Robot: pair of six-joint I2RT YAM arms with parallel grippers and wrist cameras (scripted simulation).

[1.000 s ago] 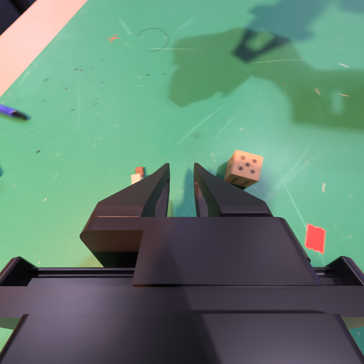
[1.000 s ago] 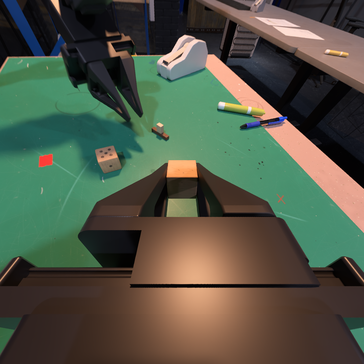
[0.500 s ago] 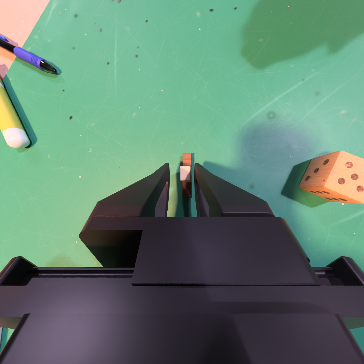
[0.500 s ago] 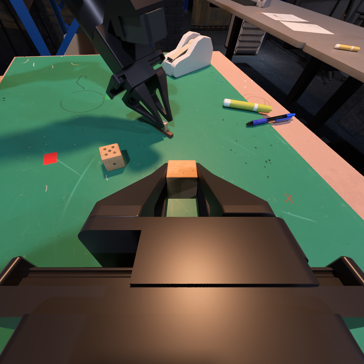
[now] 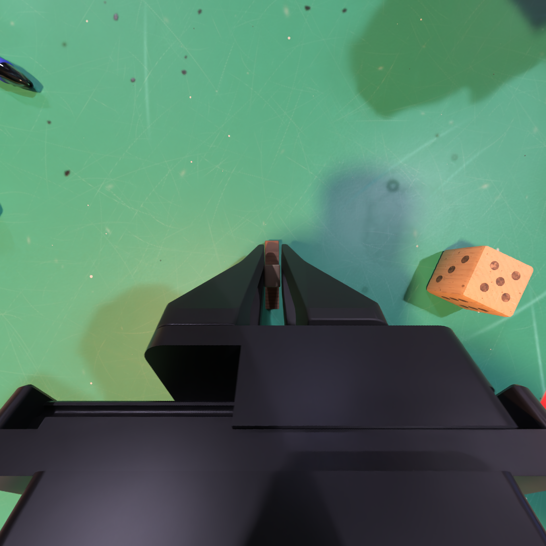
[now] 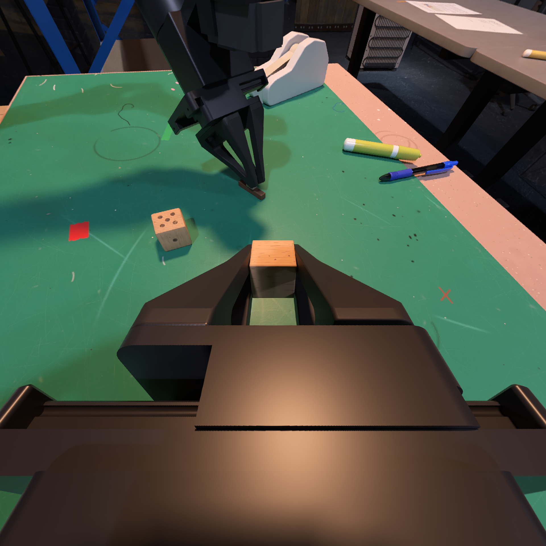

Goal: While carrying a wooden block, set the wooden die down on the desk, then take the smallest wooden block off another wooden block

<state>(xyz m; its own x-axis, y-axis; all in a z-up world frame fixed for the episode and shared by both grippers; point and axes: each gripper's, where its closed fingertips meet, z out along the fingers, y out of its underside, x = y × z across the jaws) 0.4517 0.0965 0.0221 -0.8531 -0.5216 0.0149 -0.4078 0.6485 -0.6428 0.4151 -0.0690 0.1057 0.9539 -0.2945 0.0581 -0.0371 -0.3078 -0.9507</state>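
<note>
Wooden block (image 6: pixel 272 253) held between the right gripper (image 6: pixel 272 267) fingers above the green surface (image 6: pixel 339 236), die (image 6: pixel 171 229) resting clear at left.
Left gripper (image 5: pixel 272 266) nearly closed around the smallest block (image 5: pixel 272 276) on its dark base (image 5: pixel 271 251); contact unclear, pen (image 5: pixel 16 76) cut off.

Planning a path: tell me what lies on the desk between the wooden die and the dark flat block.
Nothing: in the right wrist view the stretch of green desk between the wooden die and the dark flat block is bare, only shadowed.
</note>
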